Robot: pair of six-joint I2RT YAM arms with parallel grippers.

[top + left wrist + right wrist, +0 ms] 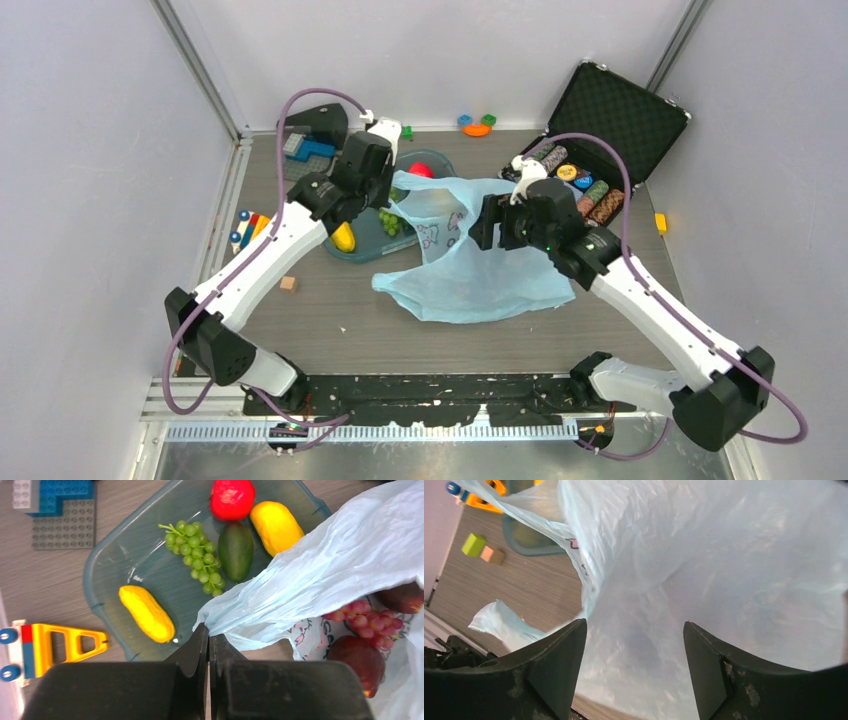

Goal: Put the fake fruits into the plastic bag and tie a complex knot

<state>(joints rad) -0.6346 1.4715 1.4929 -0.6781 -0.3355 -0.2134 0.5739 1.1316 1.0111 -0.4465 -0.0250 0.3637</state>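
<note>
Filling step: left jaws clamped on bag (320,575) rim mid-worktop, right jaws apart at its right side; fruits (200,555) wait in tub (145,550); next likely needs the mouth held wide.

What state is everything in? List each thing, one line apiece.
plastic bag, mouth open, not knotted, edge pinched.
left gripper, shut on the plastic bag's edge.
right gripper, open, gripping nothing.
purple grapes, inside the bag.
green grapes, in the tub, not bagged.
tub, five fruits in it.
black case, lid open.
</note>
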